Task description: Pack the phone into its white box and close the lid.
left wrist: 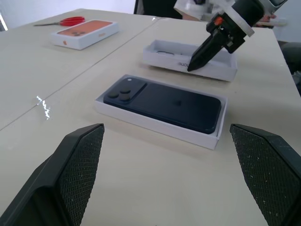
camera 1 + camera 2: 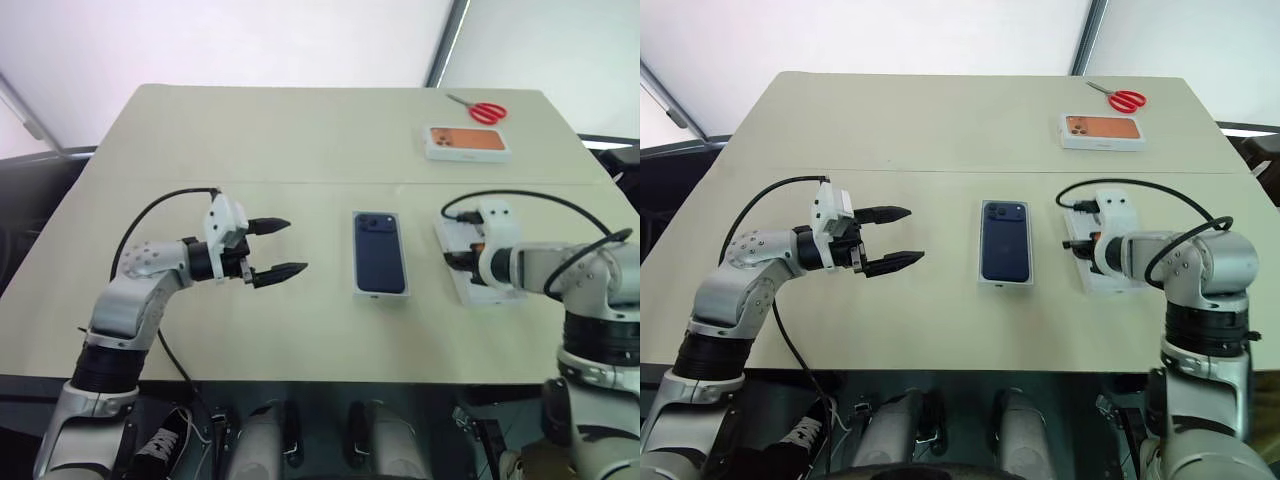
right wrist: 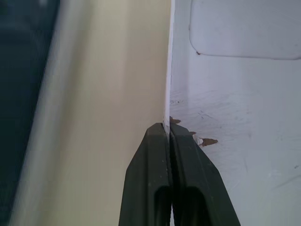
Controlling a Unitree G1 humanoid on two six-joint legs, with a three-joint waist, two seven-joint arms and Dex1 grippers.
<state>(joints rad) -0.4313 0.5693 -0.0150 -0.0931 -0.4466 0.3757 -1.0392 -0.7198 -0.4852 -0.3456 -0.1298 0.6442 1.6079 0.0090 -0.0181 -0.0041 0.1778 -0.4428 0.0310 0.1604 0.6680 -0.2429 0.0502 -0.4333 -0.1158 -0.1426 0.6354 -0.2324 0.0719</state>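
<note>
The dark blue phone [image 2: 379, 252] lies back up inside the white box [image 2: 379, 294] at the middle of the table, its camera block at the far end. To the right of it the lid [image 2: 491, 293] rests with its white inside facing up. My right gripper [image 2: 458, 262] is shut on the lid's thin side wall [image 3: 167, 70], pinching it between both fingers. My left gripper [image 2: 283, 247] hovers open to the left of the box, pointing toward it, with nothing between its fingers [image 1: 70, 174].
A white box with an orange phone picture [image 2: 466, 143] and red scissors [image 2: 481, 110] lie at the far right of the beige table [image 2: 300, 140]. Bare tabletop separates my left gripper from the phone box.
</note>
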